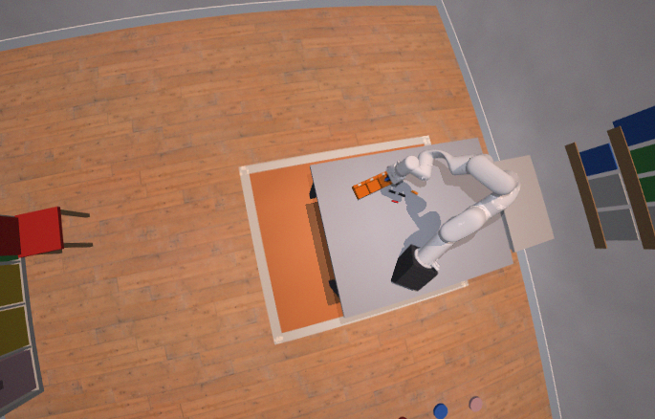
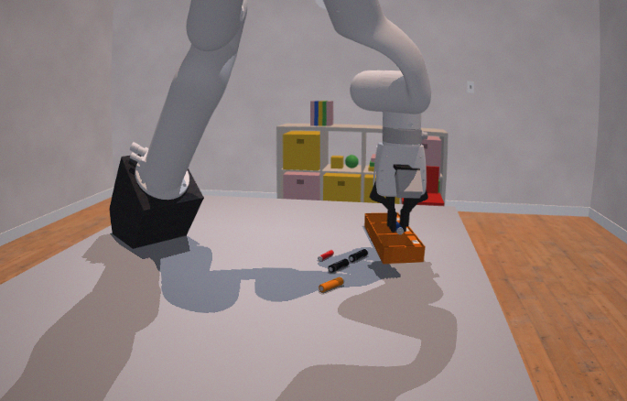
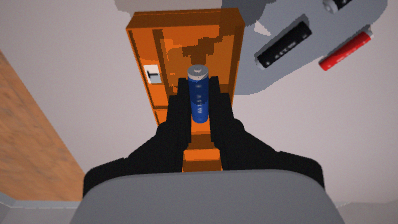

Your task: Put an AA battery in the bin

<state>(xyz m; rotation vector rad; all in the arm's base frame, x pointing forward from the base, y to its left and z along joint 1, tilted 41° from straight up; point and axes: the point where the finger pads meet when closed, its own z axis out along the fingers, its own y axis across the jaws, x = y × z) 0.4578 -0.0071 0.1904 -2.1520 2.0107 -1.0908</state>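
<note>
Gripper: the gripper (image 3: 200, 107) is pinching a blue AA battery (image 3: 199, 97) between its two black fingers, with the battery lying along the fingers and its silver cap pointing past the fingertips
Gripper position: the gripper (image 2: 397, 219) is hanging from the white arm (image 2: 395, 74) directly over the orange bin tray (image 2: 380, 243), fingers pointing down into it
Task item: the blue AA battery (image 2: 398, 229) is sitting in the grip above the tray, over one of its end compartments; whether it is touching the tray floor cannot be told
Bin tray: the orange bin tray (image 3: 145, 55) is standing on the grey table (image 2: 255, 338), divided into compartments in a row; a white label marked T (image 3: 153, 75) is showing on the rim beside the compartment under the battery
Loose items on table: two black batteries (image 2: 339, 265) (image 2: 358, 255), a red battery (image 2: 325, 255) and an orange battery (image 2: 330, 285) are lying on the table near the tray, apart from each other
Wrist view of loose items: one black battery (image 3: 283, 46) and the red battery (image 3: 346, 50) are lying beside the tray
Arm base: the black base block (image 2: 126, 223) is standing on the table, well apart from the tray
Background: a shelf unit (image 2: 278, 159) with coloured boxes is standing against the far wall
</note>
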